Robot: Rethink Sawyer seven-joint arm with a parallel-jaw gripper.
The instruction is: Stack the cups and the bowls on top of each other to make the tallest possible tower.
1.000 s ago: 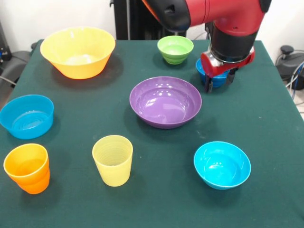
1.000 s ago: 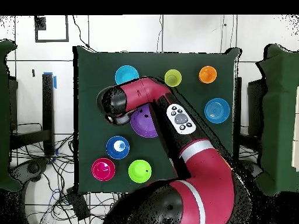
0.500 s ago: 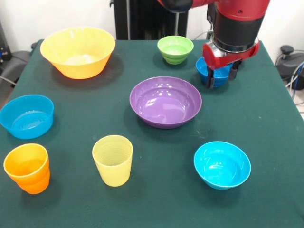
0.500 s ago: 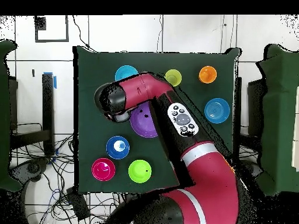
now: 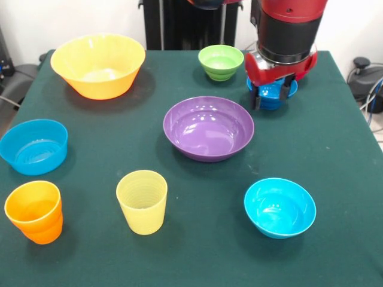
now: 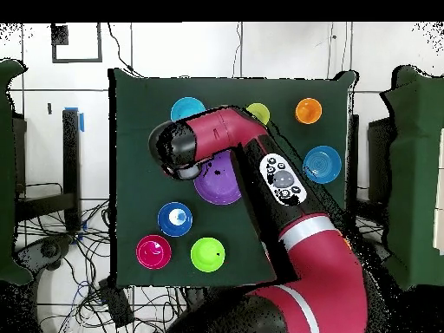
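hovering spread jaws (image 5: 273,100) straddle the dark blue bowl (image 5: 274,95) beside the table (image 5: 335,143) edge.

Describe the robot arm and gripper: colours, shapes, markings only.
The arm is thick, rounded and glossy red with black joint sections; one link carries a white oval panel of dark round buttons. A black cylindrical wrist ends in a red collar. The gripper has short dark fingers.
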